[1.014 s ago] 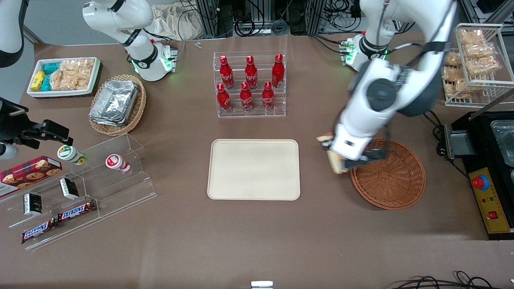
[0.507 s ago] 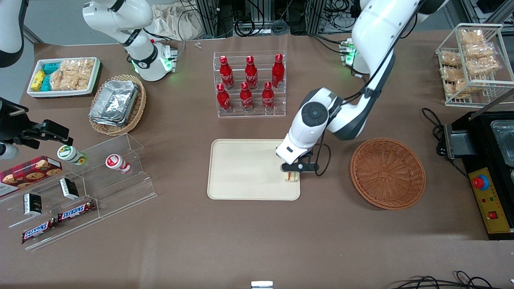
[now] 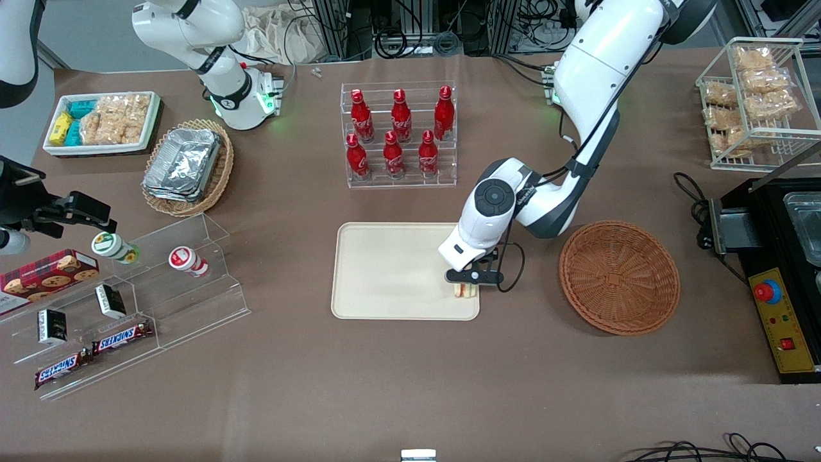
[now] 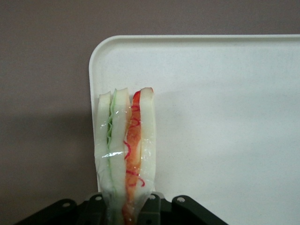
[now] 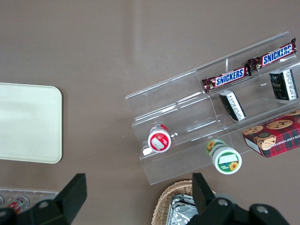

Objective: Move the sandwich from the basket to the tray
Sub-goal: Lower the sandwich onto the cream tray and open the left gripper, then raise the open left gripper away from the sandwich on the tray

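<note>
My left gripper (image 3: 466, 287) is shut on the sandwich (image 3: 466, 292), a wrapped white wedge with green and red-orange layers. It holds the wedge low over the cream tray (image 3: 385, 269), at the tray corner nearest the front camera and the basket. In the left wrist view the sandwich (image 4: 125, 145) stands edge-on between the fingers (image 4: 157, 206), just inside the tray (image 4: 220, 117) corner. I cannot tell whether it touches the tray. The reddish-brown wicker basket (image 3: 619, 278) sits empty beside the tray, toward the working arm's end.
A clear rack of red bottles (image 3: 399, 135) stands farther from the front camera than the tray. A tan basket with foil containers (image 3: 187, 167), a white snack bin (image 3: 102, 122) and a clear snack stand (image 3: 128, 295) lie toward the parked arm's end. A black appliance (image 3: 779, 269) stands beside the reddish-brown basket.
My left gripper carried the sandwich from the basket's rim across to the tray, then shifted slightly nearer the front camera and lower over the tray corner.
</note>
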{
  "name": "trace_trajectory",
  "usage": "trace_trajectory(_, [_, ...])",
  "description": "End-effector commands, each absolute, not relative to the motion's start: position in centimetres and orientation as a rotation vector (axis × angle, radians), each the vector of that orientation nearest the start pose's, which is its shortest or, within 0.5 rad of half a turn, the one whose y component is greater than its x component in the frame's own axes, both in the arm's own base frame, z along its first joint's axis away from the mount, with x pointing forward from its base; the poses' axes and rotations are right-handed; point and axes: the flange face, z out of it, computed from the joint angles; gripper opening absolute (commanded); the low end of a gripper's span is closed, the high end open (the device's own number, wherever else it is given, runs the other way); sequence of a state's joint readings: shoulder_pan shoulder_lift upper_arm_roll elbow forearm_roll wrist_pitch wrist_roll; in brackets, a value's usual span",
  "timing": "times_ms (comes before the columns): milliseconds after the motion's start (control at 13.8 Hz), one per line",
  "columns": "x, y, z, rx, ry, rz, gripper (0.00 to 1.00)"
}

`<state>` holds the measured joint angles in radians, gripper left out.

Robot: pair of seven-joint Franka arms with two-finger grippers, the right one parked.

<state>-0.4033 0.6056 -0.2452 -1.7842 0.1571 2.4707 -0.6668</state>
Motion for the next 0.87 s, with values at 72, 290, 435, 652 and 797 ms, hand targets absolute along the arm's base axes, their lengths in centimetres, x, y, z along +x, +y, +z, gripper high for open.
trace_trajectory(72, [54.3, -40.6, 23.8, -3.234, 0.088, -0.14, 1.0])
trace_trajectory(290, [55.9, -40.1, 28.9, -3.268, 0.005, -0.245, 1.0])
trace_trajectory(435, [58.3, -39.1, 33.9, -3.283, -0.17, -0.338, 1.0])
trace_trajectory(652, [61.3, -35.1, 41.9, -3.219, -0.3, -0.304, 1.0])
trace_trajectory(797, [61.8, -30.4, 46.7, -3.153, -0.38, -0.233, 1.0])
